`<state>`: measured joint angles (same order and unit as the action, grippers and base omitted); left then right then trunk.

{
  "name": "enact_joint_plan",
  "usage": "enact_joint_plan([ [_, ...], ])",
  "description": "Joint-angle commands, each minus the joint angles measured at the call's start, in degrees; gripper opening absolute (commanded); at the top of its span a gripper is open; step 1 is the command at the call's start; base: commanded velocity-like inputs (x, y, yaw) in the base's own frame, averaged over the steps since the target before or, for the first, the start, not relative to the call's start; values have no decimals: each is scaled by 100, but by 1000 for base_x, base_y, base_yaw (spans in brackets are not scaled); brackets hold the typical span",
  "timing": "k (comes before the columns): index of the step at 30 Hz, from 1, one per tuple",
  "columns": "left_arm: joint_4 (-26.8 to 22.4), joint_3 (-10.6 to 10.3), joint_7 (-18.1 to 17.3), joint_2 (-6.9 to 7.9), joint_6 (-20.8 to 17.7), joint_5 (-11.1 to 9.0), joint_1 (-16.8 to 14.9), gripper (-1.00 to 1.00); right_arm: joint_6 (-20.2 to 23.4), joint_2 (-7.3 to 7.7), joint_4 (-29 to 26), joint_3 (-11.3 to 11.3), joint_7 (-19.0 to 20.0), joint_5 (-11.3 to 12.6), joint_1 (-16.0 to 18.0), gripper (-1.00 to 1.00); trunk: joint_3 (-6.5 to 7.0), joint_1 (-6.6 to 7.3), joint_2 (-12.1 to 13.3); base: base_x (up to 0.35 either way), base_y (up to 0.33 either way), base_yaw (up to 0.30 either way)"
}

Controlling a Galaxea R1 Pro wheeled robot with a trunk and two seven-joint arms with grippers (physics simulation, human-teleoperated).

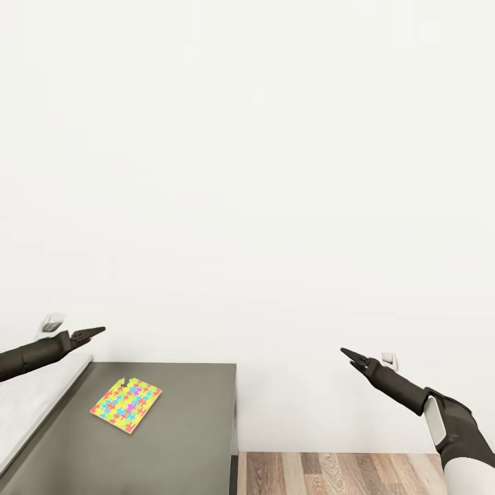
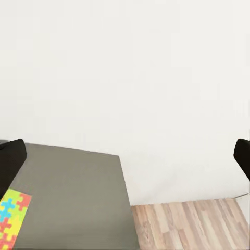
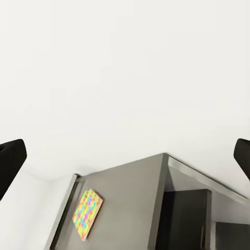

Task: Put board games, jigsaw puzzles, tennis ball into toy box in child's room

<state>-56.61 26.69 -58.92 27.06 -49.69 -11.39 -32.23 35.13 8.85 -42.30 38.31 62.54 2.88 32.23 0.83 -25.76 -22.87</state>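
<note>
One jigsaw puzzle (image 1: pixel 126 405), a flat square of yellow, green, red and blue pieces, lies on the dark grey lower section of the table (image 1: pixel 185 426). My left gripper (image 1: pixel 98 331) hovers above the table's back left, a little above and left of the puzzle. It is open and empty, with its dark fingers (image 2: pixel 10 161) wide apart in the left wrist view, where a corner of the puzzle (image 2: pixel 10 213) shows. My right gripper (image 1: pixel 346 352) hangs over the floor, right of the table, open and empty. The right wrist view has the puzzle (image 3: pixel 87 213) between its spread fingers (image 3: pixel 10 159).
A plain white wall (image 1: pixel 247 172) stands close behind the table. The pale grey raised tabletop (image 1: pixel 27 402) borders the dark section on the left. Brown wood-plank floor (image 1: pixel 337 474) lies to the right of the table's end.
</note>
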Motion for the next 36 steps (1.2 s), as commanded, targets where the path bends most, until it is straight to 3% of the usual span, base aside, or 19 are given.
enact_joint_plan([
  [1, 2, -1, 252, -40, -31, -10, -14, 100, 53, -1, -3, 8, 3, 20, 3, 100, -2, -2, -4, 0, 0, 0],
  [4, 2, -41, 855, -176, -32, 1, -52, 100, 59, -4, -15, -4, -10, 15, 3, 100, -3, -2, -4, 0, 0, 0],
  [6, 1, -142, 1499, -284, -33, 8, -136, 100, 61, -5, -19, -10, -16, 13, 3, 100, -8, -2, -4, 0, 0, 0],
  [8, 19, -405, 2467, -386, -42, 5, -333, 100, 63, -6, -22, -14, -25, 10, 3, 100, -21, -2, -4, 0, 0, 0],
  [9, 31, -501, 2707, -417, -40, 3, -385, 100, 65, -4, -22, -15, -26, 8, 3, 100, -28, -2, -4, 0, 0, 0],
  [11, 116, -1059, 3776, -605, -7, 0, -613, 100, 76, 2, -23, -15, -15, 4, 3, 100, -45, -2, -4, 0, 0, 0],
  [12, 148, -1167, 3965, -645, 2, 1, -656, 100, 79, 2, -24, -13, -13, 4, 3, 100, -54, -2, -4, 0, 0, 0],
  [15, 491, -1633, 4901, -949, 93, 13, -942, 100, 86, 2, -24, -15, -17, -3, 3, 100, -81, -2, -4, 0, 0, 0],
  [19, 1260, -1825, 5702, -1160, 582, 51, -1342, 100, 70, 8, -27, -17, -11, -8, 1, 100, -118, -2, -4, 0, 0, 0],
  [25, 2306, -1880, 6128, -1190, 1058, 123, -1710, 100, 57, 11, -39, -17, -5, -14, -5, 100, -175, -2, -4, 0, 0, 0],
  [33, 2519, -1874, 6187, -1220, 1337, 671, -1758, 100, 55, 13, -41, -16, -5, -14, -6, 100, -250, -2, -4, 0, 0, 0],
  [36, 2539, -1872, 6189, -1226, 1487, 740, -1760, 100, 52, 12, -39, -15, -10, -13, -6, 100, -278, -2, -4, 0, 0, 0],
])
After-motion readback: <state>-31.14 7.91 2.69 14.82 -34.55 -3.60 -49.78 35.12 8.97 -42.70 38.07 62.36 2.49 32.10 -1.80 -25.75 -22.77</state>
